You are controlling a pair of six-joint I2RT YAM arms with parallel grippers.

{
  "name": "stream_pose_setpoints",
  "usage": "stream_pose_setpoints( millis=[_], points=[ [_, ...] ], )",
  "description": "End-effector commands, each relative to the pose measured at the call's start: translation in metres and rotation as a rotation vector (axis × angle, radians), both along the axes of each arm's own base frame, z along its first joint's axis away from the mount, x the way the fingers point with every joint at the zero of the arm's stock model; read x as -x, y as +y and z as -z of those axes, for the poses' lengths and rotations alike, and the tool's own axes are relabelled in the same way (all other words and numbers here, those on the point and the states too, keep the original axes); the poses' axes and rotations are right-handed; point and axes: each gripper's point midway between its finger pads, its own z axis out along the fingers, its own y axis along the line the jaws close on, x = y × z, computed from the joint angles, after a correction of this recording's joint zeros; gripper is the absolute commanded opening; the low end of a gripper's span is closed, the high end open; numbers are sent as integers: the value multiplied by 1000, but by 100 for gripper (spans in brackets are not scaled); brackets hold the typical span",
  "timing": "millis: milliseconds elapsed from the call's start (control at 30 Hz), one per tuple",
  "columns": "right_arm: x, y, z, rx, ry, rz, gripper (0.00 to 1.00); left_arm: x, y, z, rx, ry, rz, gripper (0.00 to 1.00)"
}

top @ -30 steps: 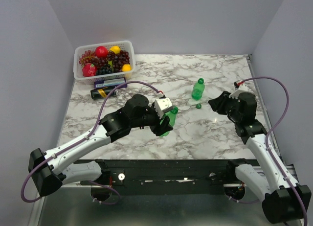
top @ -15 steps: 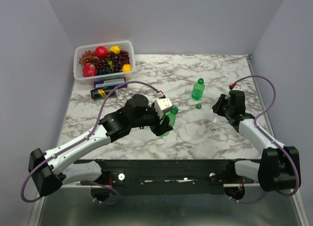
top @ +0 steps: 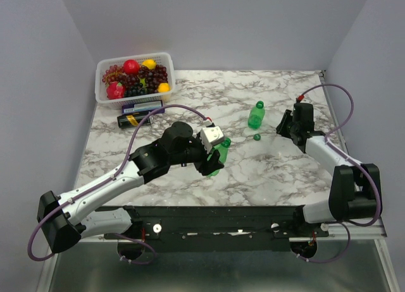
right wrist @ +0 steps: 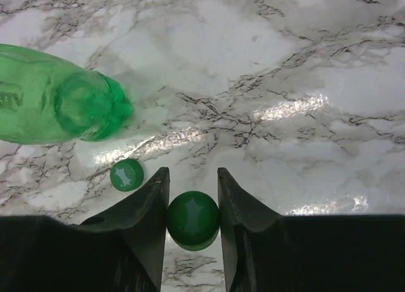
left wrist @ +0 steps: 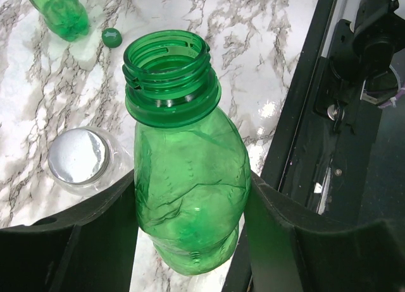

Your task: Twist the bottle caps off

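Jaws, right: right gripper (right wrist: 193, 186) nearly closed, both fingers pressed against a held cap (right wrist: 193, 220), dark green.
Jaws, left: left gripper (left wrist: 192, 206) parted bottle-wide, gripping the body of the open green bottle (left wrist: 186, 159); neck bare.
Change: right arm has come down lower over the right side of the bench (top: 285, 172); left arm unmoved.
Placement: open green bottle at bench centre, nearer the front edge; uncapped green bottle (top: 255, 115) right of centre; loose cap (top: 257, 137) just beside it.
Left wrist only: clear bottle (left wrist: 119, 164), silvery cap (left wrist: 79, 156) on, just beside the open green bottle.
Right wrist only: held cap, unseen from above.
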Motion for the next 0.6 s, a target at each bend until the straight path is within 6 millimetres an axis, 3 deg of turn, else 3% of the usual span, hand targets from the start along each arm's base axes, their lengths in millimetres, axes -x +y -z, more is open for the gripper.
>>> stream_pose_setpoints(
  millis=[0,567],
  points=[
    [-3,-11,1,30,30,59,34,-1,-2,0,3,-5,-3,20],
    [-9,-14,12,42,107,76,59,1,-2,-2,6,-5,3,20]
  ],
)
